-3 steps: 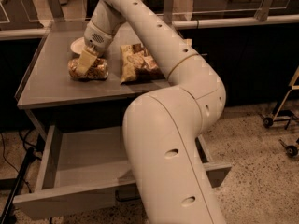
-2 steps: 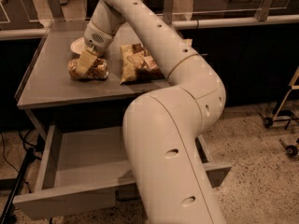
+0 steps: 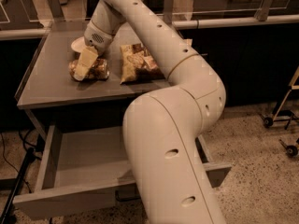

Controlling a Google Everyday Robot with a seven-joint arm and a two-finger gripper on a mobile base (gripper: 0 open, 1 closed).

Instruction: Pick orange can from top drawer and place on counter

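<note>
Orange-gold shiny metallic drink can (image 3: 99,72) lies on its side on the flat grey metal tabletop (image 3: 51,80) in the camera view, out of the wide shallow grey metal top drawer (image 3: 65,200) standing open below, so the carrying looks done and only withdrawal seems left. The robot's cream two-finger hand (image 3: 85,64) sits right on the can; it is open and no longer clamps it. A yellow-brown snack bag (image 3: 138,62) lies just beside the can and a small white bowl (image 3: 77,45) just behind it, both liable to be knocked on retreat, while the bulky white arm (image 3: 173,139) hides part of the drawer.
</note>
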